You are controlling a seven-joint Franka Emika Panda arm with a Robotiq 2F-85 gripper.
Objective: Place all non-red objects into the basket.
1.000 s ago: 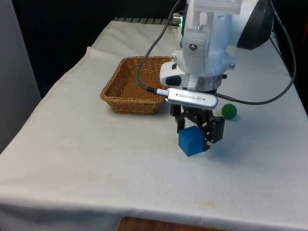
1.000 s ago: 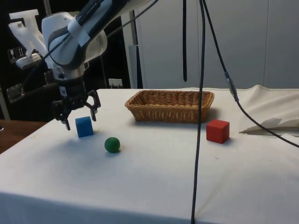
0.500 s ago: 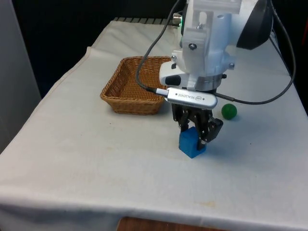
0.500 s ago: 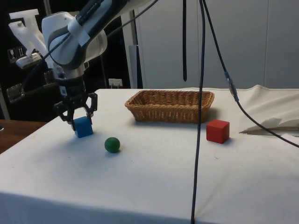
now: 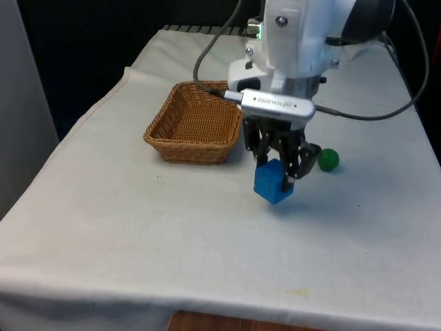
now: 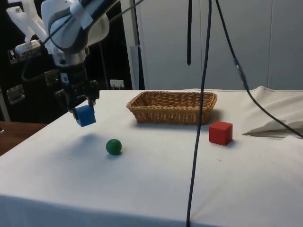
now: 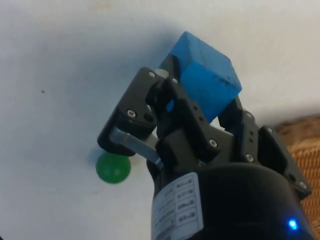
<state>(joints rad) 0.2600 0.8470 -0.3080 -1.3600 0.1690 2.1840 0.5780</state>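
Front view: white arm reaching down from above, wrist roughly vertical, black gripper [image 5: 277, 169] pointing at the table [image 5: 138, 234] and clenched on a blue cube [image 5: 274, 183]. Cube lifted clear of the cloth, hanging just past the basket's [image 5: 193, 124] near corner, toward the front view's right of it. Pinched by its upper part between the two fingers, lower half jutting out below the fingertips, tilted so one corner points downward.

Side view: same grasp seen from the table's flank, gripper [image 6: 80, 105] held above the cloth with the blue cube [image 6: 85, 116] at its tip and a soft shadow on the cloth beneath. Well apart from the wicker basket [image 6: 173, 107], with the green ball [image 6: 113, 146] lying on the cloth nearby, lower and nearer the camera. Red cube [image 6: 220, 133] resting on the cloth just beyond the basket's far end, away from the arm.

Wrist view: fingers [image 7: 175, 107] pressed against opposite faces of the blue cube [image 7: 207, 80]. Solid, matte, bright blue, sharp-edged, with a few small dark marks on one face. Green ball [image 7: 113, 168] on the white cloth beside the gripper body, untouched; edge of woven basket [image 7: 305, 145] at the picture's border.
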